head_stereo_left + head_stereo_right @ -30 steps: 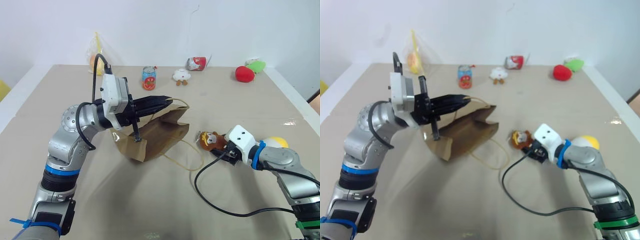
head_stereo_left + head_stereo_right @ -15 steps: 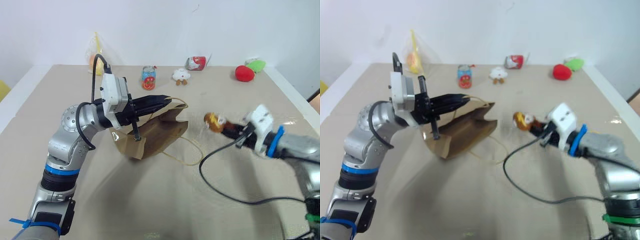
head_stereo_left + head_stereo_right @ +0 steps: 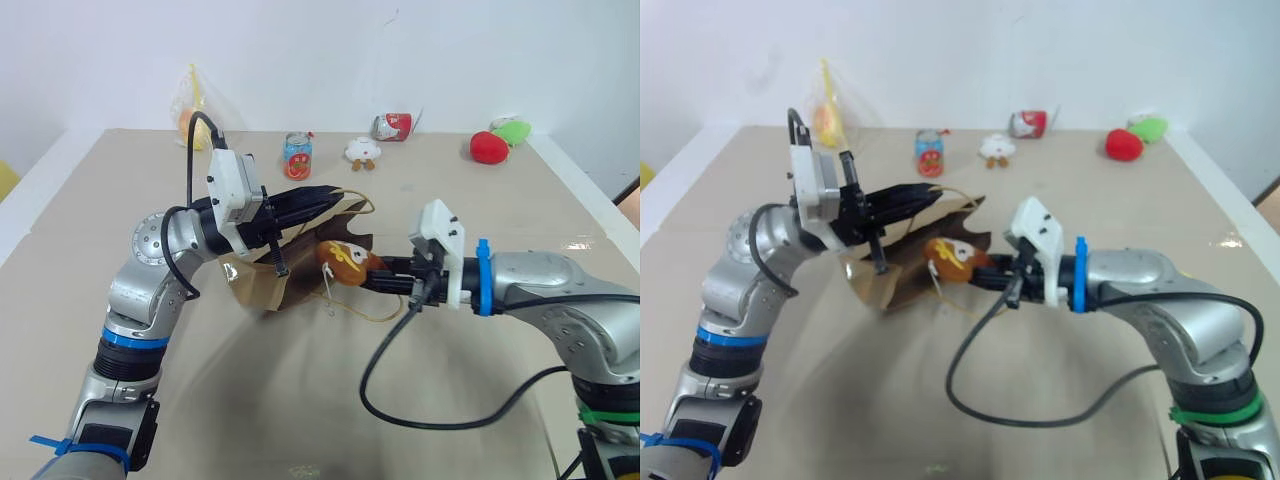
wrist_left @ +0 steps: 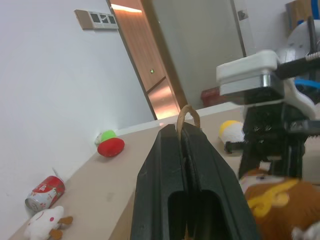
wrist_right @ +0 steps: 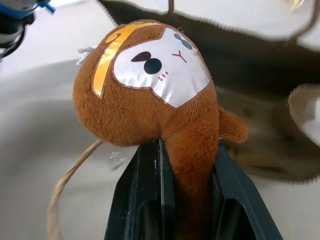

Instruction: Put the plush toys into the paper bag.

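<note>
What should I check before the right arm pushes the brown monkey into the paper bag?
1. Grip on the toy: ok. The right tool is shut on the brown monkey, clamping its body.
2. Bag held up: ok. The left tool is shut on a cord handle, lifting the paper bag.
3. Bag mouth open wide enough: cannot tell; its rim sits right behind the monkey.
4. Monkey lined up with the mouth: ok, it hangs right at the opening.
5. Loose second handle: not ok, it trails on the table under the monkey.
6. Second toy ready: ok, the white-and-yellow plush lies on the table.
</note>
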{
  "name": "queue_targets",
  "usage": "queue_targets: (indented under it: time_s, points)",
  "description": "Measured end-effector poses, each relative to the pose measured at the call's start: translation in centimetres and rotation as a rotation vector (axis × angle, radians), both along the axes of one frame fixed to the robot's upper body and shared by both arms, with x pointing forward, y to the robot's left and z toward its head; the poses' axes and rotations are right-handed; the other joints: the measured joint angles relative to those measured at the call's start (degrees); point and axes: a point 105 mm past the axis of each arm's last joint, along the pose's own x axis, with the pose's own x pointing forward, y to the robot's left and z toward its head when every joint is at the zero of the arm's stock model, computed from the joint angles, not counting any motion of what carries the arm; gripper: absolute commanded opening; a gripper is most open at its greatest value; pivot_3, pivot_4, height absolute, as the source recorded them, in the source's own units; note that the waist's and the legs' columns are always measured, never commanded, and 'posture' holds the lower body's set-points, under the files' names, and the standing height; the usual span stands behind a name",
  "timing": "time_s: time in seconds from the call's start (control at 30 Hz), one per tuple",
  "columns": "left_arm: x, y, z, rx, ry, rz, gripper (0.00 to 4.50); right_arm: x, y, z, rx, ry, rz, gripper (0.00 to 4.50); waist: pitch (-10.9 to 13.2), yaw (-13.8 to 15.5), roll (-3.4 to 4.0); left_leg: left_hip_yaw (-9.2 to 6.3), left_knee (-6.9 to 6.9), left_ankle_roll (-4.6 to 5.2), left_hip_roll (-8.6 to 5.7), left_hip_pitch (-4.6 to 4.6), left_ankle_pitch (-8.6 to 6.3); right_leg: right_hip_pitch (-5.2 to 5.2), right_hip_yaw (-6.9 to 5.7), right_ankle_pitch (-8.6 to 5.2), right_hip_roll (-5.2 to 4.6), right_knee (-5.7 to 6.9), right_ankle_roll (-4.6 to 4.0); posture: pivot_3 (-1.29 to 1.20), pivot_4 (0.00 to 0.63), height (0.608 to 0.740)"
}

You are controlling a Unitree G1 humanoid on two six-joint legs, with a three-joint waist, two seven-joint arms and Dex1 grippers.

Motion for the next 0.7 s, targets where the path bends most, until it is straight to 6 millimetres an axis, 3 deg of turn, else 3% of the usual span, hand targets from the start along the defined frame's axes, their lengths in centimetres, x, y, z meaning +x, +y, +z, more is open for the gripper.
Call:
queue_targets:
  time_s: [0.17, 0.4, 0.53, 0.7]
  points:
    - [0.1, 0.0, 0.1, -0.011, 0.000, 0.013, 0.00, 0.7, 1.2, -1.3, -0.025, -0.001, 0.009, 0.64, 0.00, 0.06, 0.00, -0.02, 0.00, 0.00, 0.04, -0.03, 0.00, -0.01, -0.03, -0.01, 0.02, 0.00, -0.01, 0.00, 0.150, 0.740]
    - [0.0, -0.5, 1.1, -0.042, -0.022, 0.003, 0.00, 3.7, 5.3, -4.2, -0.090, -0.025, 0.019, 0.64, 0.00, -0.06, 0.00, 0.04, 0.00, 0.01, 0.03, -0.04, 0.00, -0.04, 0.02, 0.01, 0.00, 0.01, -0.01, 0.00, 0.150, 0.740]
    - [0.0, -0.7, 1.0, -0.040, -0.021, 0.002, 0.00, 4.6, 6.9, -4.8, -0.105, -0.060, 0.018, 0.64, 0.00, 0.02, 0.00, 0.03, 0.00, 0.01, 0.03, -0.08, 0.00, -0.07, 0.01, 0.01, 0.00, 0.01, -0.02, 0.00, 0.150, 0.740]
    - [0.1, -0.5, 0.6, -0.035, -0.012, 0.013, 0.00, 5.8, 7.6, -4.6, -0.097, -0.108, -0.029, 0.64, 0.00, -0.02, 0.00, 0.07, 0.00, 0.01, 0.01, -0.07, 0.00, -0.07, 0.03, 0.01, -0.04, 0.01, -0.02, 0.00, 0.150, 0.740]
